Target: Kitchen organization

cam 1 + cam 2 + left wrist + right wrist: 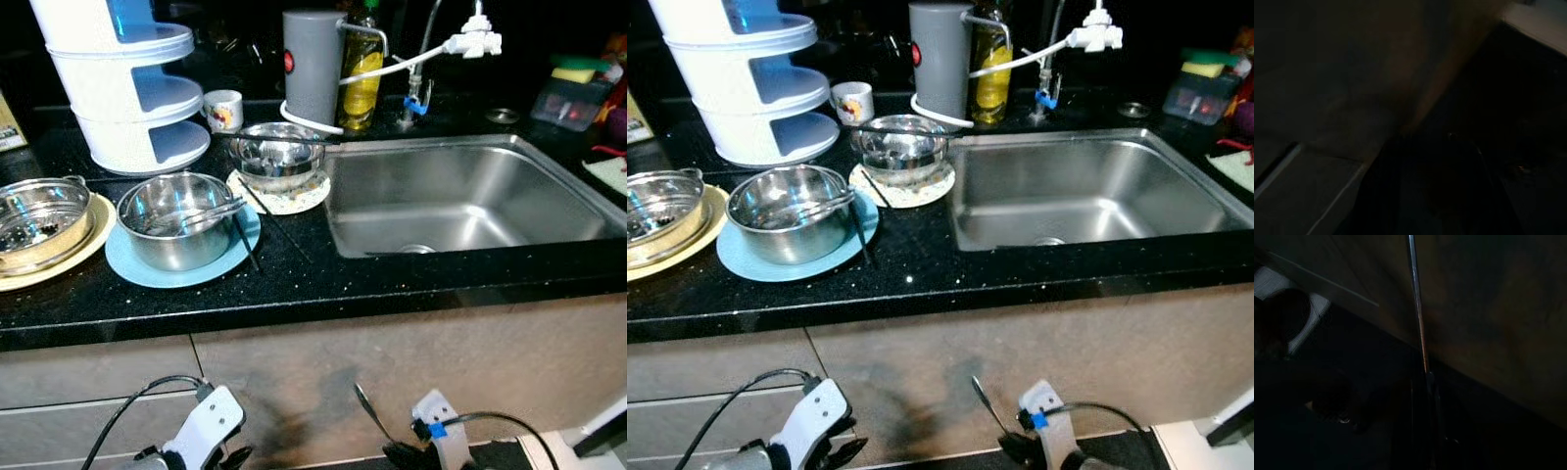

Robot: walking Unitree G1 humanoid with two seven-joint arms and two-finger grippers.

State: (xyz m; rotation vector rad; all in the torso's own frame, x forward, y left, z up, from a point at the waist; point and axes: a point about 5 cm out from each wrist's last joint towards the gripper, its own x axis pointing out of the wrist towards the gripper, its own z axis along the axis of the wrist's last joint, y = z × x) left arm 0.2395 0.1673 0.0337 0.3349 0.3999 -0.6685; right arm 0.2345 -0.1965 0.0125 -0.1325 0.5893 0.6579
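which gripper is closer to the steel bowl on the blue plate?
Left. The left gripper hangs low in front of the cabinet, almost straight below the steel bowl on the blue plate. The right gripper hangs further right, below the sink, holding a spoon.

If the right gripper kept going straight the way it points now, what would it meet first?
Probably the cabinet front below the counter. The right gripper holds a spoon whose tip points at that brown panel, so the spoon would likely touch first; depth is unclear.

Head views bright w/ glare on sink (pixel 470 196), wrist views v. dark
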